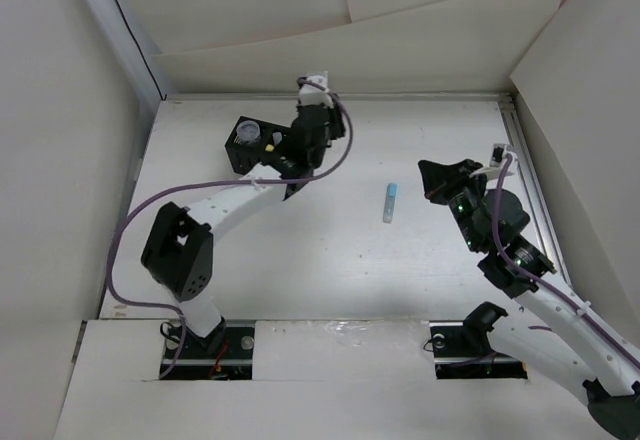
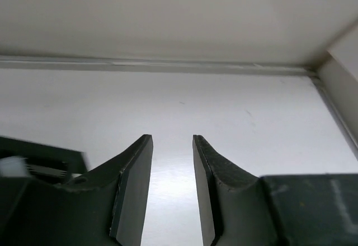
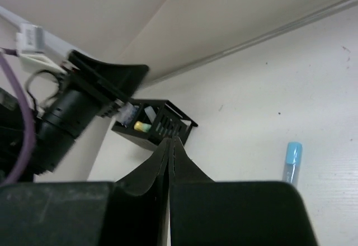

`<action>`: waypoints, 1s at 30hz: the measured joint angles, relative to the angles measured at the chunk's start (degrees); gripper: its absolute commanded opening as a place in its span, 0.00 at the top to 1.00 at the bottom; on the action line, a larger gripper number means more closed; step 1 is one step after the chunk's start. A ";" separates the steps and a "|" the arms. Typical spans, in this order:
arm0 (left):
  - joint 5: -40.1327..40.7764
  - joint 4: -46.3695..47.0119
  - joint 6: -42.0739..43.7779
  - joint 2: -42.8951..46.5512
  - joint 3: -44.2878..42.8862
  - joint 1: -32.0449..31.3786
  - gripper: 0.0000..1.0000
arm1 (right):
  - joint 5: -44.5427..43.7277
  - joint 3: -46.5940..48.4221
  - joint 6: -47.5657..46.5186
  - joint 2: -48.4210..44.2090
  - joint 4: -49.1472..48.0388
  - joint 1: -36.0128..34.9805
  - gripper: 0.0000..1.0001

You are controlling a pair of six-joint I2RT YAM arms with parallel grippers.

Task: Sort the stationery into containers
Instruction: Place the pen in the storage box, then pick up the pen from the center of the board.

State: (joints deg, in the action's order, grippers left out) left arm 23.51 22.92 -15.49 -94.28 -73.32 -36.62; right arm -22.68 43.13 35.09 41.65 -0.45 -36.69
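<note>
Organizer: I take the black organizer (image 1: 238, 163) as my reference. It stands on the white table (image 1: 330, 260) toward the far left, and its slotted side faces my right wrist camera.

Jar: the small clear jar (image 1: 245, 135) with the greyish lid sits inside the organizer, in its far-left part.

Yellow stick: through the right wrist camera I see a yellow stick (image 3: 141, 126) inside the organizer, just behind the slotted wall. I cannot tell which compartment it is in.

Blue stick: the light blue stick (image 1: 389, 201) lies flat on the table well to the right of the organizer, nothing touching it. Its long axis runs roughly near to far.

Left gripper: my left gripper (image 2: 172, 138) is just to the right of the organizer, whose corner shows at the lower left edge of the left wrist view. The fingers stand apart, with only bare table showing between them. They hold nothing.

Right gripper: my right gripper (image 3: 170, 141) is far to the right of the organizer, beyond the blue stick, and points back toward the box. Its fingers are pressed together with nothing between them. The blue stick lies apart from them, low on the right of that wrist view.

Left arm: from above, its dark wrist overlaps the organizer's right edge, hiding part of that side.
</note>
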 measured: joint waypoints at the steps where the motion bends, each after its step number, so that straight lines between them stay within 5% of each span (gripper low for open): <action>1: -0.48 -1.81 -0.02 -1.73 -2.86 -2.38 0.70 | -0.59 -0.02 0.24 -0.66 -0.02 0.00 1.00; 5: -1.95 -7.41 -0.04 -11.52 -12.94 -9.29 0.70 | -3.63 -0.02 0.70 -4.33 -0.09 0.02 1.00; 11: -4.81 -20.63 -0.04 -32.63 -30.18 -15.17 0.63 | -6.40 -0.04 1.36 -6.34 -0.35 0.02 0.75; 15: -6.14 -28.33 -0.11 -42.05 -37.51 -15.91 0.56 | -6.93 -0.15 1.40 -6.25 -0.24 0.02 0.70; 30: -7.74 -33.68 -0.26 -46.71 -45.70 -15.04 0.56 | -6.86 -0.87 2.03 -5.09 -0.17 0.02 0.64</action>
State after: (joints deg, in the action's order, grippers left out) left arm 15.77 -10.76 -15.75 -140.99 -119.02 -51.66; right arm -29.54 42.26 37.12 36.56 -0.62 -36.67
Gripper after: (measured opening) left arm 0.443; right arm 0.354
